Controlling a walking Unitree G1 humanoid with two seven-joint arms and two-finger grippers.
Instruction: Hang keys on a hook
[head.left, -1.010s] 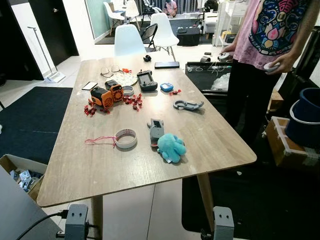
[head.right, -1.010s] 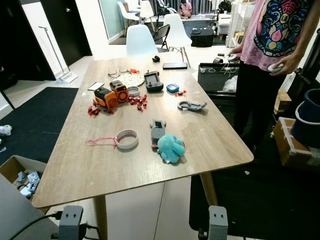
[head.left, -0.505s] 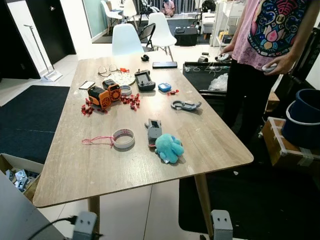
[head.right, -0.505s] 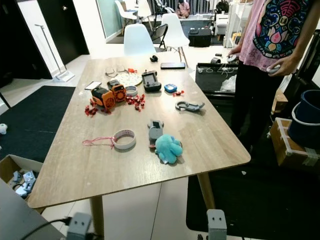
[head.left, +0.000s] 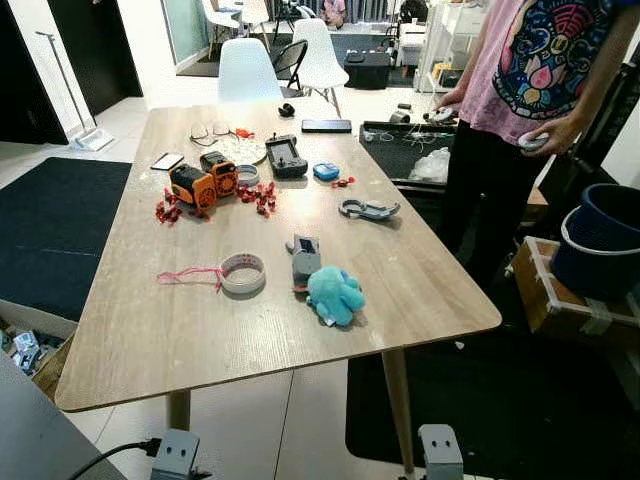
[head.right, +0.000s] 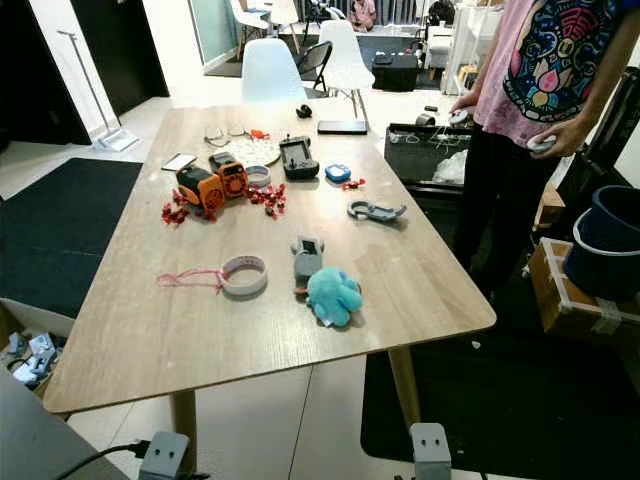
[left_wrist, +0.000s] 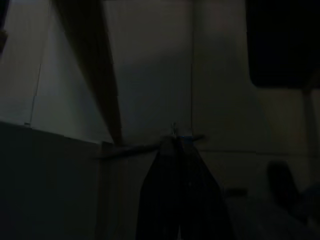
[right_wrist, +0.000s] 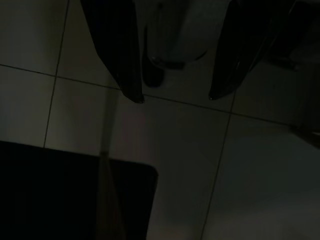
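Observation:
A grey key fob (head.left: 304, 257) with a teal plush octopus (head.left: 334, 294) attached lies near the table's front edge, right of the middle. A grey carabiner-style clip (head.left: 367, 209) rests further back on the wooden table (head.left: 200, 330). My left gripper (left_wrist: 175, 137) hangs low in the shade beside the table, its fingers pressed together with nothing between them. In the dim right wrist view my right gripper (right_wrist: 175, 97) points down at floor tiles, its fingers (right_wrist: 120, 60) well apart and holding nothing.
A tape roll (head.left: 243, 272) with a pink cord, two orange gadgets (head.left: 200, 183), red bits, a black remote (head.left: 284, 155) and glasses lie on the table. A person in a pink shirt (head.left: 535, 70) stands at the right. Boxes and a blue bucket (head.left: 600, 235) crowd the right floor.
The whole picture has shifted, so the camera has moved a little relative to the table. Nothing on the table has moved.

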